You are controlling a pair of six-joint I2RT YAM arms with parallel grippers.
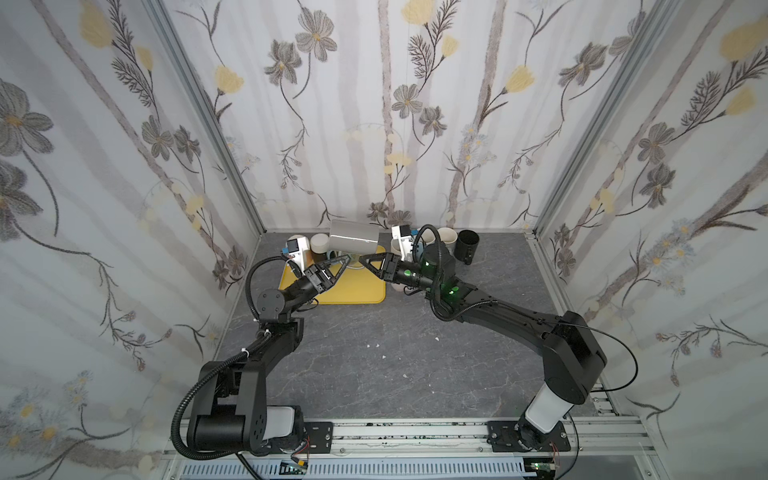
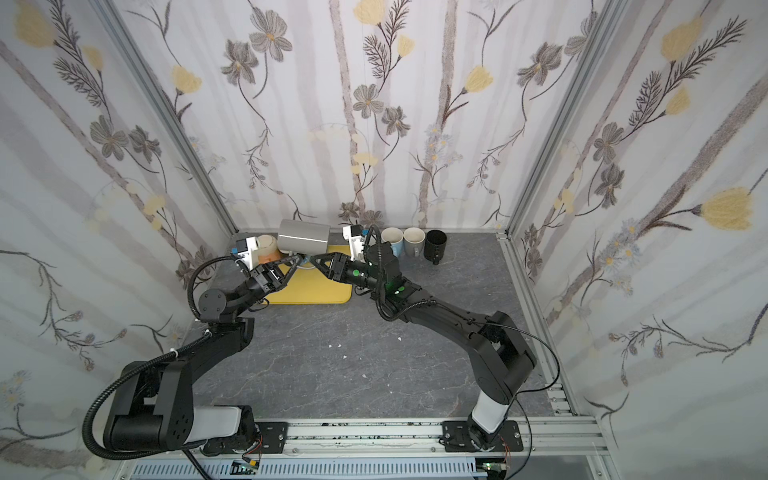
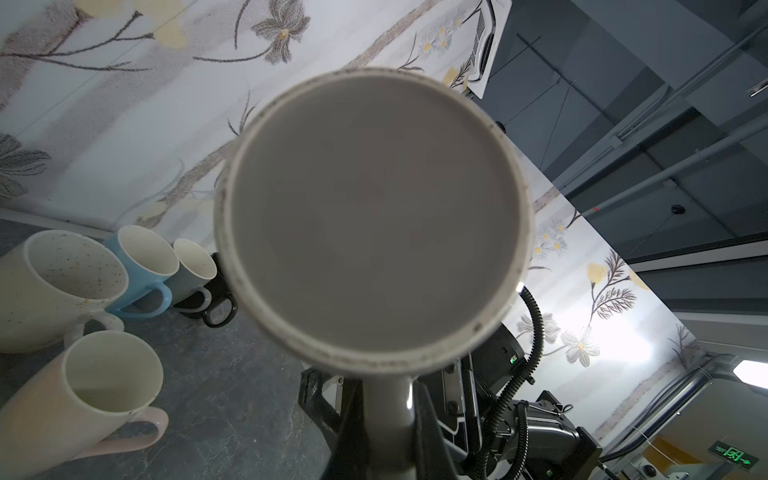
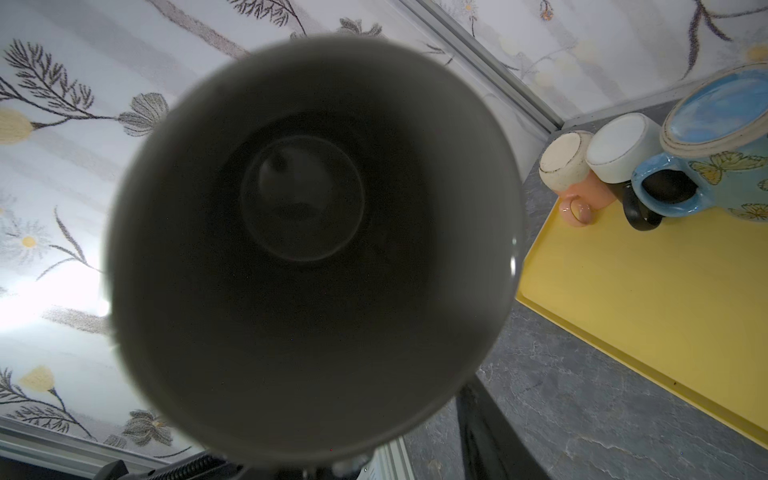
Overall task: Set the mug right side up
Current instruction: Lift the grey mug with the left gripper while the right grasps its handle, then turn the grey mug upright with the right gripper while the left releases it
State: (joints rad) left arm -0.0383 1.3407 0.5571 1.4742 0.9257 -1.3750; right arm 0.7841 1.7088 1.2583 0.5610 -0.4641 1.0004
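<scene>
Grey mug (image 1: 354, 237) sideways at upper centre; left gripper (image 1: 341, 263) clamped on its handle; right gripper (image 1: 365, 262) apart, just beside.

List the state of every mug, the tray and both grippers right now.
Grey mug: lifted above the tray, lying sideways.
Left gripper: shut on the grey mug's handle.
Right gripper: jaws part open at the grey mug; grip unclear.
Yellow tray: flat on the table.
Black mug: upright on the table.
Butterfly mug: upside down on the tray.

We note grey mug (image 1: 353, 237) glazed ceramic, glossy; yellow tray (image 1: 357, 291) smooth matt plastic; tabletop (image 1: 374, 357) marbled stone-look, matt.
</scene>
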